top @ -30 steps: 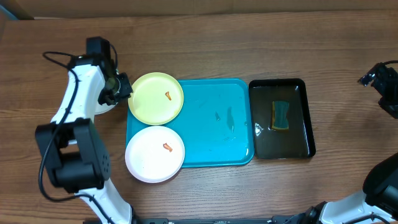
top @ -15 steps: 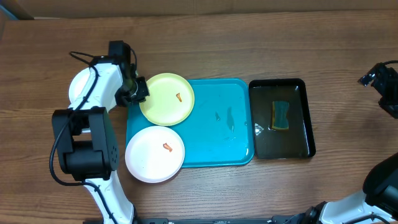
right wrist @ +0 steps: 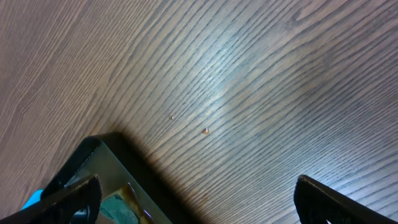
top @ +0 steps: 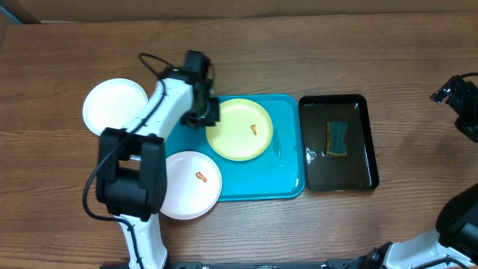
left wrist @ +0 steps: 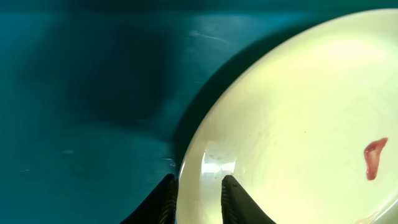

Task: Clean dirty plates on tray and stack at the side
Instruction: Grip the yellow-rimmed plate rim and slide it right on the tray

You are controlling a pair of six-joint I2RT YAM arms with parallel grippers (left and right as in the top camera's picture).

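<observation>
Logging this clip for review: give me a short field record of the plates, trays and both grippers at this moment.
left gripper: shut on yellow-green plate's rim
yellow-green plate: over the turquoise tray, orange smear on it
smeared white plate: overlapping tray's near-left corner
plain white plate: on table, left of tray, no smear seen
black tray: right of turquoise tray, holds sponge
right gripper: open, above table beside black tray
</observation>
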